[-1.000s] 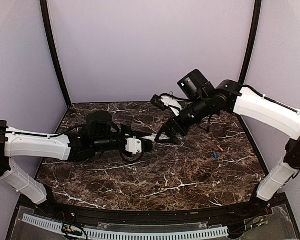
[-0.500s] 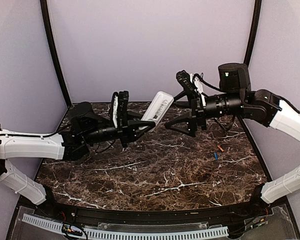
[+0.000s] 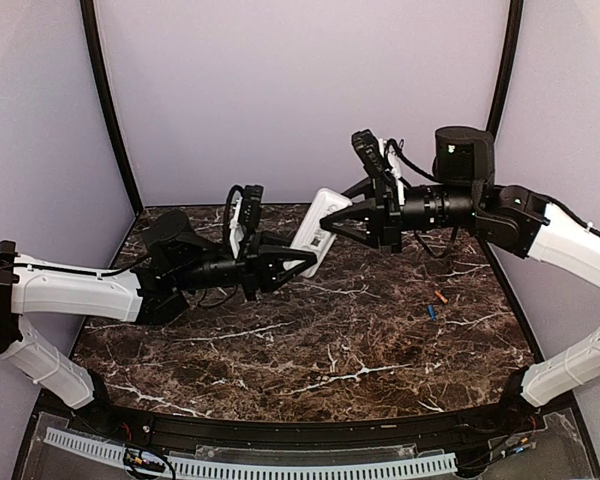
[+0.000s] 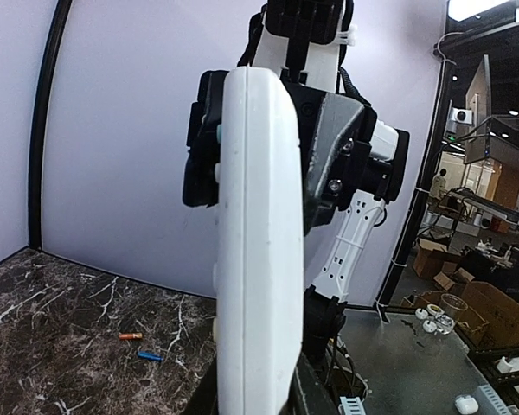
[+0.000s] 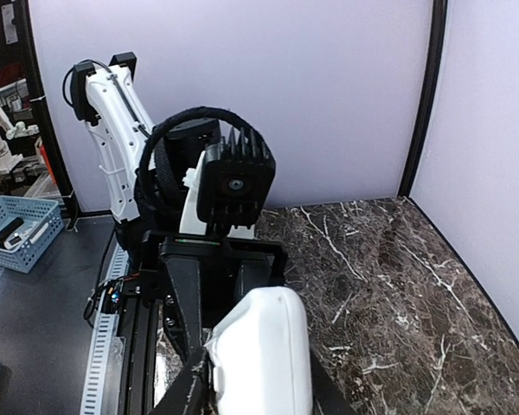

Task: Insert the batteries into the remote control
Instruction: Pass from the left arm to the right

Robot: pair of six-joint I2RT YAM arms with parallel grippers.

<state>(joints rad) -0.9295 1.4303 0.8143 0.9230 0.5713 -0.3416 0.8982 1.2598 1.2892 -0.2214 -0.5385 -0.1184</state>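
Note:
The white remote control (image 3: 315, 232) hangs tilted in the air above the back of the marble table, held at its lower end. My left gripper (image 3: 296, 258) is shut on its lower end, and in the left wrist view the remote control (image 4: 255, 251) rises edge-on from between the fingers. My right gripper (image 3: 333, 221) is closing on the upper end; in its wrist view dark fingers (image 5: 183, 391) are on both sides of the remote control (image 5: 264, 354). The batteries lie on the table at the right: one orange (image 3: 441, 297), one blue (image 3: 431, 312), also low left as orange battery (image 4: 130, 335) and blue battery (image 4: 150, 354).
Lilac walls with black corner posts (image 3: 110, 110) close in the table's back and sides. A white slotted cable tray (image 3: 250, 465) runs along the near edge. The two arms meet head-on above the table's back middle.
The left arm lifted the remote control higher into the air. The right gripper, open beside it half a second ago, has moved in and is closing on its upper end.

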